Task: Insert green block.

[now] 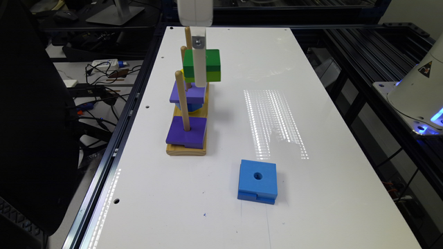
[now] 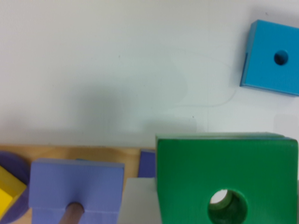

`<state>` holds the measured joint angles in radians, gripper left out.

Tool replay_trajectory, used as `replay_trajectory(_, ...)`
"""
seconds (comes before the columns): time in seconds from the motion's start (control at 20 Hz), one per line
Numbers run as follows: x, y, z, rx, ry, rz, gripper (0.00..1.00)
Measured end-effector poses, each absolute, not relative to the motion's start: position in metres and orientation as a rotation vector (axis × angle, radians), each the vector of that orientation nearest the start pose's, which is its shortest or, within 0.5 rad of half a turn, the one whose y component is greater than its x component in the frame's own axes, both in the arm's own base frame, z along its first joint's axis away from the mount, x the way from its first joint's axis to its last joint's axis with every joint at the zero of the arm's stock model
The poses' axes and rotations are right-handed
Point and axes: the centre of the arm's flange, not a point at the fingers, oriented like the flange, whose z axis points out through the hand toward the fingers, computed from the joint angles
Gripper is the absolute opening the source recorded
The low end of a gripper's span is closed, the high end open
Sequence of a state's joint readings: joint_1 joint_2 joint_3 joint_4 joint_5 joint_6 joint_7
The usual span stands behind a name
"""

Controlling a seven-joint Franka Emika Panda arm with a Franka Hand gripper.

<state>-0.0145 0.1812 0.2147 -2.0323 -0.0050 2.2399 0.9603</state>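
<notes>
Exterior view, read left to right. Near the table's (image 1: 311, 193) long edge on the exterior view's left, a wooden peg base (image 1: 187, 149) is carrying three upright pegs in a row running toward the far edge. The nearest peg (image 1: 182, 103) is passing through a purple block (image 1: 186, 132); a second purple block (image 1: 187, 94) is sitting higher on the middle peg (image 1: 183, 58), over a blue piece. The far peg (image 1: 188, 37) is standing behind the raised load.

The green block (image 1: 202, 65) is hanging in the air above the near part of the base, level, not yet threaded on any peg. The gripper (image 1: 199, 57) is grasping it by opposite side faces, one white finger crossing its near face. In the wrist view the green block (image 2: 226, 179) is lying directly under the camera, its centre hole (image 2: 227, 205) unobstructed.

Judged handling: rigid, light, probably painted wood; smooth faces may be slipping under a weak squeeze, so flat side faces, clear of the hole, are offering the best hold.

Further right, toward the near edge, a blue block (image 1: 258, 180) is resting flat, well apart.
</notes>
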Motion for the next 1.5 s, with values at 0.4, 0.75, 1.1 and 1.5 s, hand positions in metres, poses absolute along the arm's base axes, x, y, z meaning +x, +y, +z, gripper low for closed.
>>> replay_trajectory(0.4,0.572,0.113,0.366,-2.874,1.149,-0.019,0.00)
replay_trajectory(0.75,0.573,0.112,0.372,-2.867,1.151,-0.036,0.00)
replay_trajectory(1.1,0.577,0.108,0.373,-2.856,1.154,-0.056,0.00)
replay_trajectory(1.5,0.584,0.110,0.374,-2.848,1.149,-0.066,0.00)
